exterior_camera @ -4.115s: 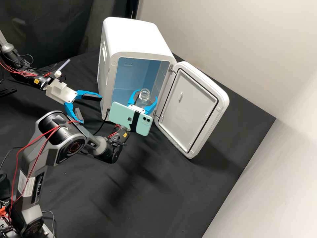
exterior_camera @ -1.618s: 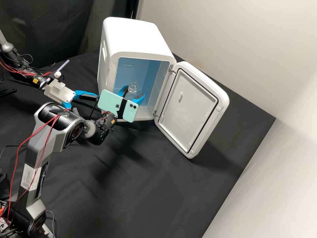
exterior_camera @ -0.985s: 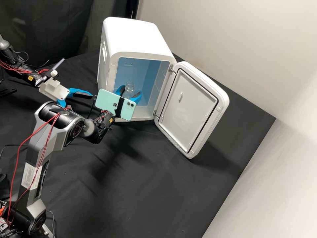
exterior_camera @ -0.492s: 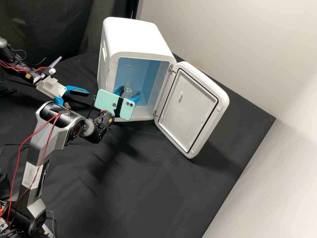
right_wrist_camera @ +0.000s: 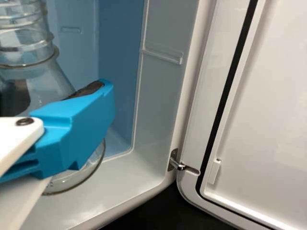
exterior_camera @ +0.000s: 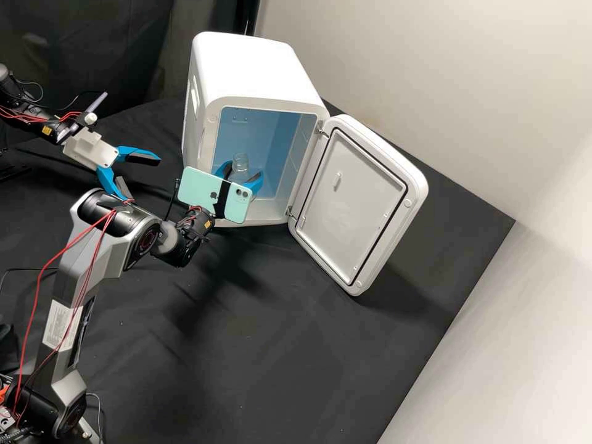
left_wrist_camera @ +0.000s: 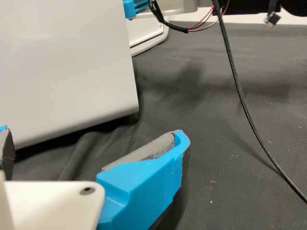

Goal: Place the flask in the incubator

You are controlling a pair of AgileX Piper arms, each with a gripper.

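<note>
Off to the left, the left gripper (exterior_camera: pixel 123 168) hangs over the black bench (exterior_camera: pixel 259 351) beside the white incubator (exterior_camera: pixel 246 68), its blue fingers spread wide with nothing between them. Inside the incubator's blue chamber the right gripper (exterior_camera: pixel 241 177), a mint-green phone (exterior_camera: pixel 209 194) strapped at its wrist, pinches the clear glass flask (exterior_camera: pixel 240 162), which stands upright on the chamber floor near the front. To the right, the door (exterior_camera: pixel 357 203) is swung wide open.

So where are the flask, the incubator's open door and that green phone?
flask (right_wrist_camera: pixel 41 67): right wrist view, on its glass shoulder.
incubator door (exterior_camera: pixel 351 203): high view, on its inner panel.
phone (exterior_camera: pixel 206 190): high view, on its mint back.
</note>
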